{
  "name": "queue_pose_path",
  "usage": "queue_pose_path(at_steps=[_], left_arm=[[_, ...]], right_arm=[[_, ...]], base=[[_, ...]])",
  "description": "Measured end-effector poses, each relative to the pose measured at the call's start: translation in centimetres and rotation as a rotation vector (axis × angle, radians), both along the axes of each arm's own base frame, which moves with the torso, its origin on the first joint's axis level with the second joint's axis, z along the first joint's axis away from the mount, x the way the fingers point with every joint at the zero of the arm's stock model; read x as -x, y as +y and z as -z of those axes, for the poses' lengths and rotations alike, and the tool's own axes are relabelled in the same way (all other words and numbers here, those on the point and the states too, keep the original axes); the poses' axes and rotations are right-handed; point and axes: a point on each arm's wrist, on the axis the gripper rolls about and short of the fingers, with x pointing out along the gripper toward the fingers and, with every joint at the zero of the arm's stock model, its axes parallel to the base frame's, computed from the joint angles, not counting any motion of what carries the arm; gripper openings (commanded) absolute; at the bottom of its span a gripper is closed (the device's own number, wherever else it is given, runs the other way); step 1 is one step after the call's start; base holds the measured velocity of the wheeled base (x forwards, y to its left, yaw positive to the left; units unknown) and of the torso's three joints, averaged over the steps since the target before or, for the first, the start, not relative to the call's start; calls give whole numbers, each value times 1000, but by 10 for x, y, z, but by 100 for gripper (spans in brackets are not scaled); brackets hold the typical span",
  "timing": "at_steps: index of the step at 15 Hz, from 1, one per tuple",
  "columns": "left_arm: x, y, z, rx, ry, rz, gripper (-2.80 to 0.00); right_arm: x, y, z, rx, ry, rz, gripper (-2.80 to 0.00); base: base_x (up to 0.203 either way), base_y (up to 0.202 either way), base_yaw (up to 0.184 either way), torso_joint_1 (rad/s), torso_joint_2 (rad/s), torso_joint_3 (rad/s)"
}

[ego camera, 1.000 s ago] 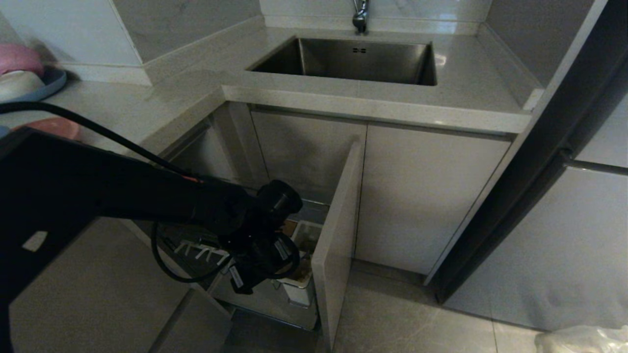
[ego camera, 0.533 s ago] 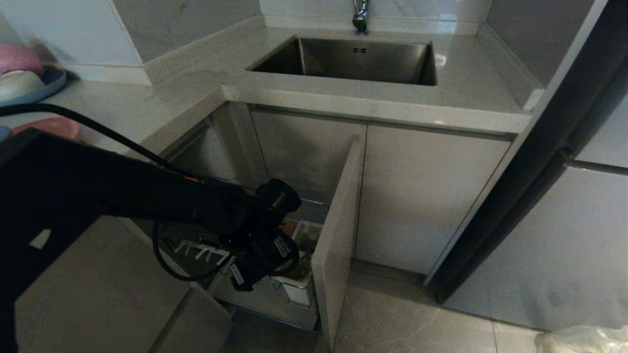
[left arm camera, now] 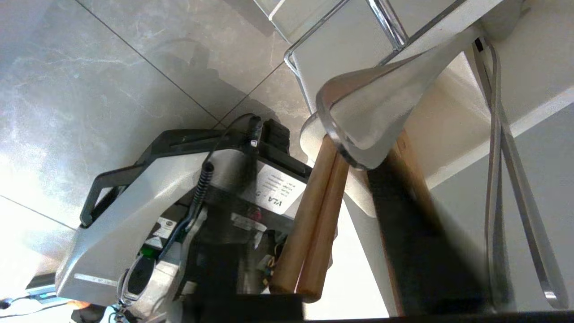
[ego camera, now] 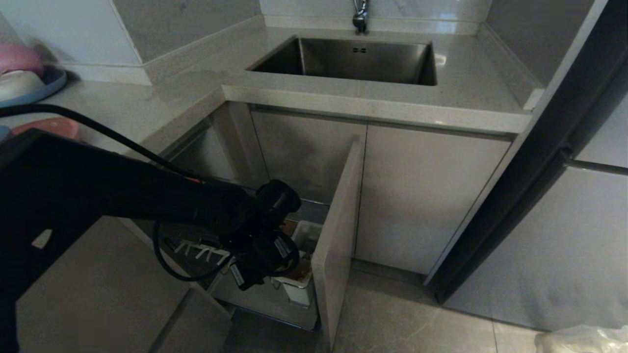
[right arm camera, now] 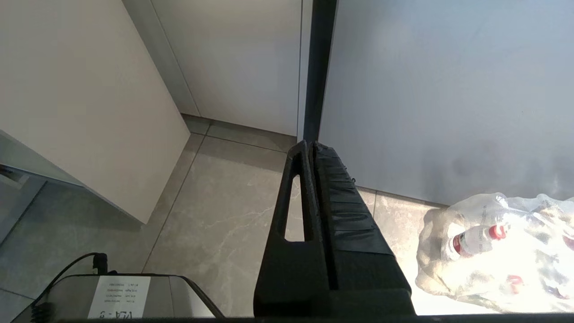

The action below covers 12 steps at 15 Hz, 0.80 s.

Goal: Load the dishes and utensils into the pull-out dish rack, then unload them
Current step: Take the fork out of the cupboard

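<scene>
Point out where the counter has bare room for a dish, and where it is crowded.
Free: the pale stone counter between the steel sink and the salmon-pink round plate; also right of the sink. Crowded: the far left corner, where small bowls sit on a dark blue plate.

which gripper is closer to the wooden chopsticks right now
Left. The left gripper is down in the pull-out dish rack at the chopsticks, which run right along it in the left wrist view. The right gripper hangs parked over the floor by the cabinets, away from the rack.
</scene>
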Motion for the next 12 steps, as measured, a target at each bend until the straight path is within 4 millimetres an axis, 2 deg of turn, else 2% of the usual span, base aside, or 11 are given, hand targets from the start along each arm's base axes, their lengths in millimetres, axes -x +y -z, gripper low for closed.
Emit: queue_pose_path(at_steps=[9,12], left_arm=[[1,0,-1,1,-1,1,-280],[4,2,-11,14,-21,1,-280]], right_arm=[[0,0,0,0,0,0,-280],[0,0,0,0,0,0,-280]], base=[[0,0,0,0,0,0],[0,0,0,0,0,0]])
